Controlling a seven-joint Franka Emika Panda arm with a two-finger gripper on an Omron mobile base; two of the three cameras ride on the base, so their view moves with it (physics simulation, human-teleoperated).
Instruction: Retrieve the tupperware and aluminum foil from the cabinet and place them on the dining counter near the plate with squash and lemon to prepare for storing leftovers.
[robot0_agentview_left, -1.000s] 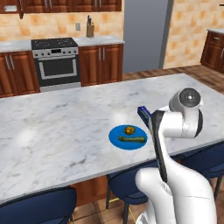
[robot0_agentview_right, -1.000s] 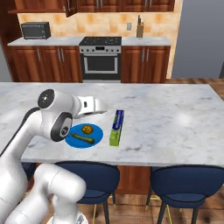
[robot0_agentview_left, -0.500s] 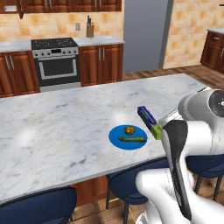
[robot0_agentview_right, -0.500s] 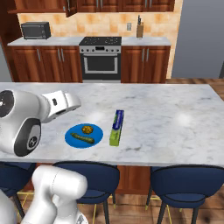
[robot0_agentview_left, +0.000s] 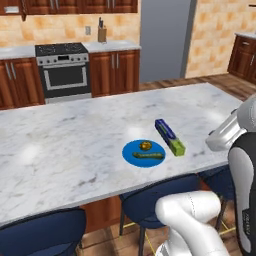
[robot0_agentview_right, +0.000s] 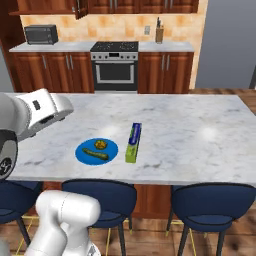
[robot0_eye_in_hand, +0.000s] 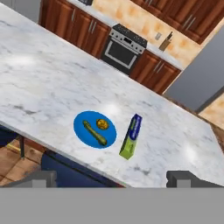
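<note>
The aluminum foil (robot0_eye_in_hand: 131, 136), a slim blue carton with a lime-green end, lies flat on the marble dining counter (robot0_agentview_left: 75, 145) just right of the blue plate (robot0_eye_in_hand: 87, 131). The plate holds a green squash (robot0_eye_in_hand: 95, 133) and a lemon (robot0_eye_in_hand: 103, 124). The foil (robot0_agentview_left: 169, 137) and plate (robot0_agentview_right: 86, 156) also show in both base views. My gripper (robot0_eye_in_hand: 113, 179) hangs back over the counter's near edge, well clear of the foil, open with nothing between its fingertips (robot0_eye_in_hand: 41, 177). A small pale shape (robot0_agentview_left: 11, 9) sits in the wall cabinet (robot0_agentview_right: 45, 7); I cannot tell whether it is the tupperware.
Blue-seated stools (robot0_agentview_right: 205, 200) line the counter's near side. Across the floor stand a stove (robot0_agentview_right: 115, 65), a microwave (robot0_agentview_right: 41, 34) on the wall worktop, a knife block (robot0_agentview_right: 159, 34) and a grey fridge (robot0_agentview_left: 165, 40).
The arm has pulled back from over the foil toward the near edge of the counter. The foil and plate have stayed where they were.
</note>
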